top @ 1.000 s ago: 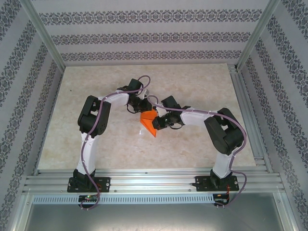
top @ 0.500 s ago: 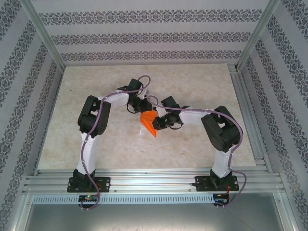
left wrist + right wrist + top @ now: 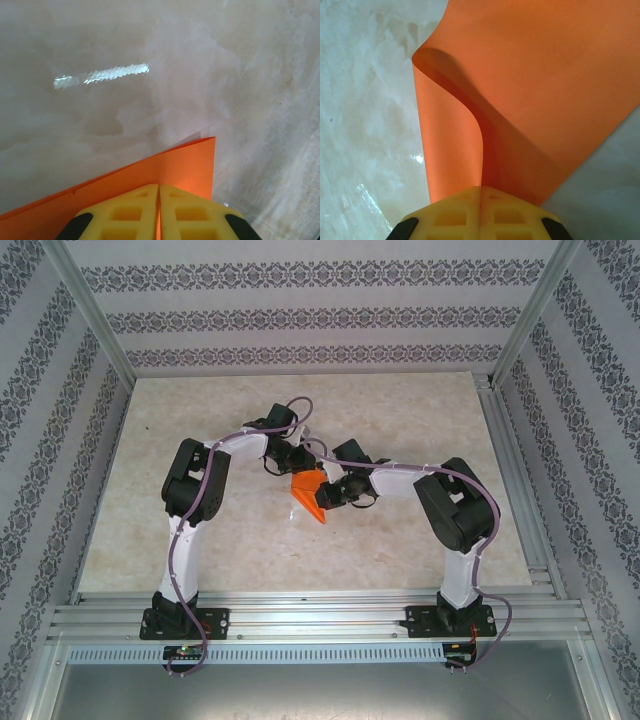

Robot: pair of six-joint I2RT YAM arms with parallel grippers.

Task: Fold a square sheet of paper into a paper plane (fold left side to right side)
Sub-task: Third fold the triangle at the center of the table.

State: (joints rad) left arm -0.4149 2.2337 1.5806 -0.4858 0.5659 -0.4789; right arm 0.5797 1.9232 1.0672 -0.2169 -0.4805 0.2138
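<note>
Centre of worktop (image 3: 200,420): orange paper (image 3: 309,496) held between the two wrists. Left jaws closed on one edge just beside a corner, sheet flat there. Right jaws pinched shut on the other side, where the paper curls over into a soft rounded loop above the pale surface.

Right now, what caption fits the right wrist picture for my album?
The right gripper pinches the square sheet of paper, whose orange edge curls over above the pale table.
</note>
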